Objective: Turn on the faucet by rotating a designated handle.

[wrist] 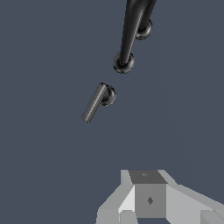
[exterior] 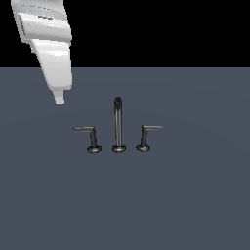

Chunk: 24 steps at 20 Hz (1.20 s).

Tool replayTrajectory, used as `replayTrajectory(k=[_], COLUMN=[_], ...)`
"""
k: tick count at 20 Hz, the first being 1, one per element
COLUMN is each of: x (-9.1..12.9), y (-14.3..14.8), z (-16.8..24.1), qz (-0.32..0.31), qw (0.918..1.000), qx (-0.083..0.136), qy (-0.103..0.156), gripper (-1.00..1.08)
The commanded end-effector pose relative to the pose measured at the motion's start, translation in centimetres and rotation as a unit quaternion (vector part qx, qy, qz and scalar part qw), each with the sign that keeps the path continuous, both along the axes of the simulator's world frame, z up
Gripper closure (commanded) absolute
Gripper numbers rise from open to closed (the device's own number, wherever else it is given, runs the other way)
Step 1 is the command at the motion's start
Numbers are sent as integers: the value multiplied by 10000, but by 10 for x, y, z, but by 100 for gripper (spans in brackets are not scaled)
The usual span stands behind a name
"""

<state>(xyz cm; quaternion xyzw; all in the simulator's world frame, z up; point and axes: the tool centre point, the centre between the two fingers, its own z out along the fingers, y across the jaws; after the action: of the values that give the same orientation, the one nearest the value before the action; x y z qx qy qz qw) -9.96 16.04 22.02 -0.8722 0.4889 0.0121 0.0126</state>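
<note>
Three dark metal pieces make up the faucet (exterior: 117, 128), standing in a row on the flat grey surface (exterior: 195, 205). The designated handle (exterior: 89, 136) is the one at the exterior view's left: a short post on a round base with a thin arm reaching out to the left from its top. In the wrist view the same handle (wrist: 97, 101) lies well ahead of the camera, its arm pointing away from the other two pieces. Beside it, in the middle of the row, rises the tall straight spout (exterior: 117, 124), and just past that, at the exterior view's right, stands the twin handle (exterior: 147, 136) with its arm reaching right.

Farther out, the gripper (exterior: 59, 99) hangs above and to the left of the designated handle in the exterior view, well apart from it and touching nothing. Only a narrow white tip shows there, and the wrist view shows grey parts of the hand (wrist: 148, 197) at its near edge without the fingertips, so I cannot tell whether the jaws stand apart or together.

As for progress, nothing of the task looks done: the handle's arm sits level and mirrors its twin, and the gripper has no contact with it. What is left, by my reading, is the whole approach, then the push or grasp on the lever arm, then the rotation.

No containers appear in either view.
</note>
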Motion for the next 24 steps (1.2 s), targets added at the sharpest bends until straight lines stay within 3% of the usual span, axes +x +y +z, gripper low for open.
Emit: replayTrajectory(k=[1,12,24], x=[9,52,100], y=[2,5,-4], z=[-10,-57,-107], qz=[-214,-1160,-2197], qw=[9998,9932,9754], qx=[-8,-77,-164], qy=[-4,-5,-5], gripper=[108,108,108])
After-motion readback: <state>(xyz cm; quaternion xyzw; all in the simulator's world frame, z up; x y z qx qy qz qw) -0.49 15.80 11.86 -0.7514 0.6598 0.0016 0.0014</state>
